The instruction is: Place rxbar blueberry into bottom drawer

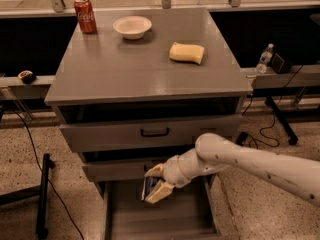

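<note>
Your claw (pixel 150 187) hangs below the front edge of the table (pixel 125 79), a little right of that edge's middle, and it is clamped on the rxbar blueberry (pixel 147 185). The bar sits between the two pale cream fingers (pixel 159 191), one above it and one below. That leaves it held in the air over the back part of the bottom drawer (pixel 165 221), not lying on the drawer floor.

Only a narrow strip of the bar shows between the fingers. It is small, flat and rectangular, in a dark, glossy blue-black wrapper with a trace of pale print.

The smooth, rounded off-white robot arm (pixel 250 161) has a faintly speckled shell and reaches in from the lower right.

The bottom drawer is pulled out towards you. It is a wide, shallow grey tray with a plain flat floor and low side walls. Above it, the grey top drawer front (pixel 150 133) carries a slim black handle.

The table top is smooth, matte grey:
- A red metal soda can (pixel 85 15) stands at the back left corner.
- A shallow white bowl (pixel 132 26) sits near the back edge, left of the middle.
- A soft yellow sponge-like block (pixel 186 52) lies towards the right edge.

A clear plastic water bottle (pixel 264 59) stands on a ledge beyond the right edge.
</note>
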`<state>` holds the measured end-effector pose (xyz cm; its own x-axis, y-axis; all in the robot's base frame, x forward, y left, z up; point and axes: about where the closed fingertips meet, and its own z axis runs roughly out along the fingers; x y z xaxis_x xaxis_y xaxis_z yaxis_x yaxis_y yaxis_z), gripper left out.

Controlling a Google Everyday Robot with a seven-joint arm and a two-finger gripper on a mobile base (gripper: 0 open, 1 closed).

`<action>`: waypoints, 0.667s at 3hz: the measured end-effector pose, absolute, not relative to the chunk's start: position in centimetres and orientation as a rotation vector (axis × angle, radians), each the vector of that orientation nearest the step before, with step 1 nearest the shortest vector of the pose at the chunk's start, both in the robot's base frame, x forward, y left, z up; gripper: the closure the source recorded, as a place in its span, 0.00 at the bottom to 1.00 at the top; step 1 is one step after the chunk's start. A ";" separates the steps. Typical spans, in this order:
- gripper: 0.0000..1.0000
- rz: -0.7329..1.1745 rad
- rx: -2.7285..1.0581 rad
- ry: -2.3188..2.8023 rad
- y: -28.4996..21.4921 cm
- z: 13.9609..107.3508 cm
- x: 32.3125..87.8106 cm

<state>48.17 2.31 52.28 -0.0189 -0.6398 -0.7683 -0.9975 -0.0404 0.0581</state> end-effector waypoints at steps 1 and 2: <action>1.00 0.945 -1.710 1.724 2.9 49.8 47.0; 1.00 0.872 -1.708 1.732 2.9 50.5 46.3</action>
<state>46.34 2.87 50.54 -0.0411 -0.6407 -0.7667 -0.9975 -0.0181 0.0686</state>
